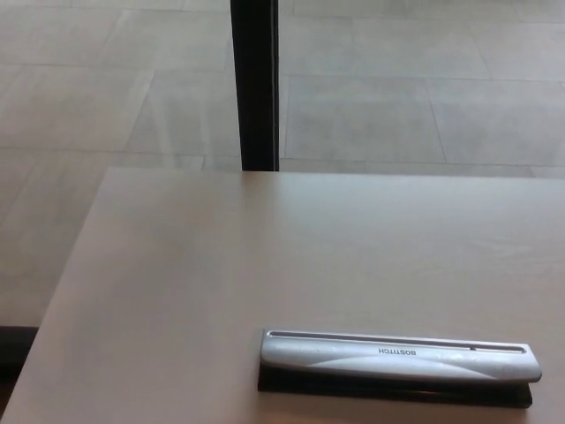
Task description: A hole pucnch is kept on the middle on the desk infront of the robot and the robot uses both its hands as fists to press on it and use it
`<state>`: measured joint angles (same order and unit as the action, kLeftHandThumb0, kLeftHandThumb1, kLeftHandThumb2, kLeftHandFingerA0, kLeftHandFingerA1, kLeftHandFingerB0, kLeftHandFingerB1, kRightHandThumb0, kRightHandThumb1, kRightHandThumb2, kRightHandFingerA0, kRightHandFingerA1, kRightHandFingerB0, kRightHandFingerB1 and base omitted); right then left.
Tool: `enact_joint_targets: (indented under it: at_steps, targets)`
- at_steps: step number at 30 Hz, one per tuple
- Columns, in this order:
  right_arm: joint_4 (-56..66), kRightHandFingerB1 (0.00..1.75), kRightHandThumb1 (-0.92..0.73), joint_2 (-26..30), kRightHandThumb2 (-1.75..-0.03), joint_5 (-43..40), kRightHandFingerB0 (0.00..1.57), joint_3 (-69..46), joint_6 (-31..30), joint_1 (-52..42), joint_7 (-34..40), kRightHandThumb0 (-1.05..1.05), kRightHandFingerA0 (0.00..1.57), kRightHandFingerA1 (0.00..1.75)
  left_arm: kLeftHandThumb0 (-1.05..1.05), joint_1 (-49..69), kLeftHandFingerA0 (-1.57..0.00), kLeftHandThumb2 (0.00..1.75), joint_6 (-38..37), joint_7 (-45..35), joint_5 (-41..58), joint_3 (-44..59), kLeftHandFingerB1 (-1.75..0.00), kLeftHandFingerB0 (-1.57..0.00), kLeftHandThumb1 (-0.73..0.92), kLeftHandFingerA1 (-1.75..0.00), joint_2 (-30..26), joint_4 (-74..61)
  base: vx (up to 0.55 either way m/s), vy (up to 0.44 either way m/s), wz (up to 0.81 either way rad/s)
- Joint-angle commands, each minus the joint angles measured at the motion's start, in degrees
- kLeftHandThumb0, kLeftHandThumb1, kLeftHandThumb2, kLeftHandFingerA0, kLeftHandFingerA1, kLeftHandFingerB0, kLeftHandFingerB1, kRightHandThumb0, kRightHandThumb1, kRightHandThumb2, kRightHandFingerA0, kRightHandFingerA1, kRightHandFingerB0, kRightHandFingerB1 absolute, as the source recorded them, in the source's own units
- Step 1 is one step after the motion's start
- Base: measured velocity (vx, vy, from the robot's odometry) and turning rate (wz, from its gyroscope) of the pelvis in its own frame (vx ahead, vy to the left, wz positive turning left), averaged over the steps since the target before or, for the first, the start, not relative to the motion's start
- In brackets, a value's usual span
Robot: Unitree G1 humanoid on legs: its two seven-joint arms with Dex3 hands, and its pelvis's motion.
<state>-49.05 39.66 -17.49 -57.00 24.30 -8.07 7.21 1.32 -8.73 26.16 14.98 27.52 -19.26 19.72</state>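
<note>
Left robot hand: not in view; its state cannot be told from this view.
Right robot hand: not in view; its state cannot be told either.
Reference for places: with neither robot hand showing, positions are given from where each arm would enter, the left from the picture's left edge, the right from the right edge.
Punch [397, 364]: a long bar lying flat on the surface [221, 265], near the robot's edge, running left to right. It sits more to the right-arm side than to the left.
Punch build: silver lever on top, black base beneath. The lever looks level and unpressed.
Contact: nothing touches the punch.
Paper: none is visible in or beside the punch.
Step in hand (judgement): draw both hands away, out of view; pressing has not begun.
Method (judgement): set one fist toward each end of the lever, over its centreline. Press straight down with both together, so the bar does not tip or slide. The left arm will need the longer reach.
Risk (judgement): an uneven or off-centre push could skid the base on the smooth surface.
Writing: "BOSTITCH" in dark letters on the lever, reading upside down from the head view. No other text is legible.
Beyond the surface: tiled floor [424, 106] and a dark upright post [254, 84] at the far edge.
</note>
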Motion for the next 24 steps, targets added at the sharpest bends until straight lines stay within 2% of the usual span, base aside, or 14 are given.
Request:
enact_joint_targets:
  at_steps: [1, 2, 4, 5, 6, 7, 8, 10, 14, 15, 16, 21, 22, 24]
  targets:
    - [-19.3, 0.83, -0.73, -8.7, -0.61, -20.3, 0.64, -14.3, -13.7, 6.0, 0.9, -0.5, 0.83, 0.99, -0.36, 11.8, -1.0, 0.63, 12.4, -5.4, 10.8, 10.3, -0.64, -0.74, 0.75, -1.34, 5.9, 18.7, 0.0, 0.0, 0.0]
    - [-19.0, 0.83, -0.73, -9.2, -0.61, -19.6, 0.64, -13.9, -14.0, 6.2, 1.8, -0.5, 0.83, 0.99, -0.36, 11.8, -1.0, 0.63, 13.0, -5.5, 10.0, 9.8, -0.64, -0.74, 0.75, -1.34, 5.4, 19.8, 0.0, 0.0, 0.0]
    - [-15.3, 0.65, -0.74, -13.8, -0.62, -14.7, 0.6, -8.9, -13.4, 5.1, 1.8, -0.49, 0.71, 0.74, -0.38, 12.8, -0.97, 0.62, 13.7, -8.3, 7.2, 6.8, -0.65, -0.78, 0.75, -1.09, 4.6, 21.2, 0.0, 0.0, 0.0]
    - [-15.3, 0.65, -0.74, -13.9, -0.62, -14.6, 0.6, -8.9, -13.3, 5.2, 1.7, -0.49, 0.71, 0.74, -0.38, 12.6, -0.97, 0.62, 13.5, -8.6, 7.2, 6.8, -0.65, -0.78, 0.75, -1.09, 4.5, 21.5, 0.0, 0.0, 0.0]
    - [-14.9, 0.57, -0.73, -15.0, -0.62, -14.0, 0.53, -8.2, -12.8, 5.4, 1.5, -0.49, 0.69, 0.69, -0.39, 12.7, -1.02, 0.61, 13.6, -9.8, 6.0, 5.6, -0.62, -0.79, 0.73, -1.08, 4.0, 22.9, 0.0, 0.0, 0.0]
    - [-15.4, 0.45, -0.7, -15.7, -0.61, -13.3, 0.38, -7.3, -12.6, 5.5, 0.2, -0.49, 0.64, 0.66, -0.4, 13.1, -1.07, 0.6, 15.0, -11.1, 5.7, 4.6, -0.67, -0.83, 0.71, -0.97, 4.0, 22.6, 0.0, 0.0, 0.0]
    - [-15.4, 0.45, -0.74, -17.1, -0.62, -13.5, 0.36, -7.0, -11.6, 6.2, -0.8, -0.41, 0.62, 0.71, -0.37, 12.7, -1.0, 0.6, 16.4, -12.1, 5.1, 3.4, -0.59, -0.75, 0.68, -0.79, 3.9, 23.9, 0.0, 0.0, 0.0]
    - [-14.8, 0.47, -0.72, -18.0, -0.61, -13.3, 0.39, -6.8, -9.5, 6.3, -0.2, -0.4, 0.68, 0.75, -0.38, 12.9, -1.04, 0.6, 15.6, -12.7, 4.6, 2.6, -0.6, -0.76, 0.67, -0.81, 4.2, 24.4, 0.0, 0.0, 0.0]
    - [-14.0, 0.5, -0.74, -18.6, -0.61, -12.4, 0.45, -5.9, -6.4, 5.2, 1.5, -0.46, 0.75, 0.81, -0.39, 14.1, -0.95, 0.61, 14.8, -13.7, 5.1, 2.5, -0.57, -0.68, 0.69, -0.81, 4.7, 23.2, 0.0, 0.0, 0.0]
    - [-14.4, 0.49, -0.74, -18.4, -0.61, -12.2, 0.49, -5.5, -6.3, 5.1, 1.8, -0.45, 0.8, 0.98, -0.38, 14.5, -0.95, 0.6, 15.0, -13.9, 5.1, 2.5, -0.58, -0.68, 0.7, -0.86, 4.7, 22.8, 0.0, 0.0, 0.0]
    - [-15.3, 0.49, -0.73, -18.0, -0.6, -12.1, 0.47, -5.1, -6.0, 4.9, 1.4, -0.48, 0.75, 0.84, -0.38, 14.8, -1.0, 0.6, 15.3, -14.1, 5.1, 2.7, -0.57, -0.7, 0.7, -0.89, 4.6, 22.9, 0.0, 0.0, 0.0]
    - [-15.4, 0.49, -0.73, -17.8, -0.61, -12.6, 0.44, -2.6, -8.9, 3.5, 0.2, -0.46, 0.71, 0.8, -0.4, 15.1, -0.96, 0.62, 17.2, -14.3, 3.9, 2.4, -0.57, -0.72, 0.73, -0.81, 3.8, 24.5, 0.0, 0.0, 0.0]
    - [-15.3, 0.48, -0.69, -17.8, -0.61, -12.4, 0.45, -1.6, -10.3, 3.1, -1.1, -0.48, 0.65, 0.7, -0.38, 15.0, -0.92, 0.61, 17.6, -14.7, 3.7, 2.2, -0.55, -0.68, 0.73, -0.76, 3.4, 25.3, 0.0, 0.0, 0.0]
    - [-15.3, 0.54, -0.69, -17.6, -0.6, -12.0, 0.55, -0.1, -10.8, 3.0, -1.2, -0.48, 0.66, 0.66, -0.38, 14.5, -0.94, 0.62, 17.7, -15.0, 4.0, 2.5, -0.55, -0.65, 0.73, -0.79, 3.4, 25.7, 0.0, 0.0, 0.0]
